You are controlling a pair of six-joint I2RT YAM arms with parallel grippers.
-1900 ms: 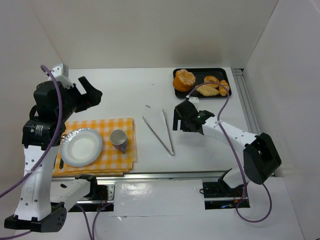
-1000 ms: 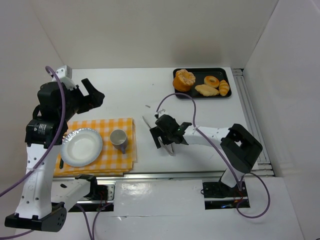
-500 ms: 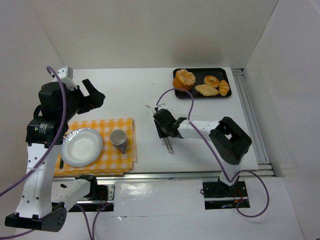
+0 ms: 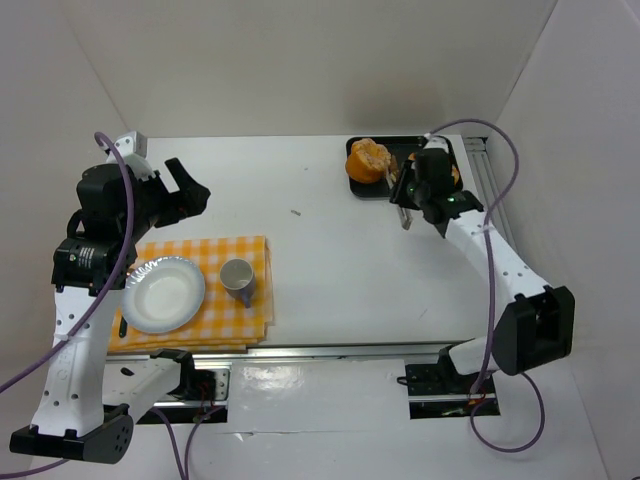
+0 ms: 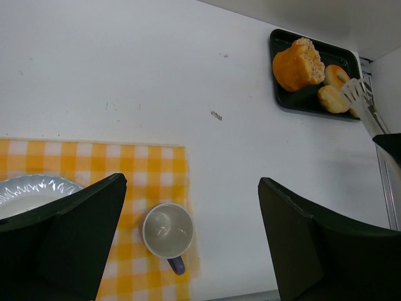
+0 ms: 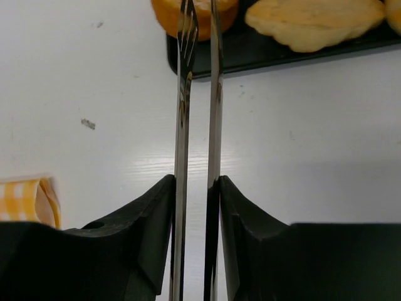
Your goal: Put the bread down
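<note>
Now the right gripper [image 6: 195, 188], clamped on the tongs [image 6: 215, 94], has carried them up to the tray [image 6: 250, 58].

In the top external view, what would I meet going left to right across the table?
White plate → mug → orange bread → tongs

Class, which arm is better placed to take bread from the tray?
Right. The right gripper is shut on the tongs, whose tips reach the tray by the bread. The left gripper hangs open near the cloth, far off.
</note>
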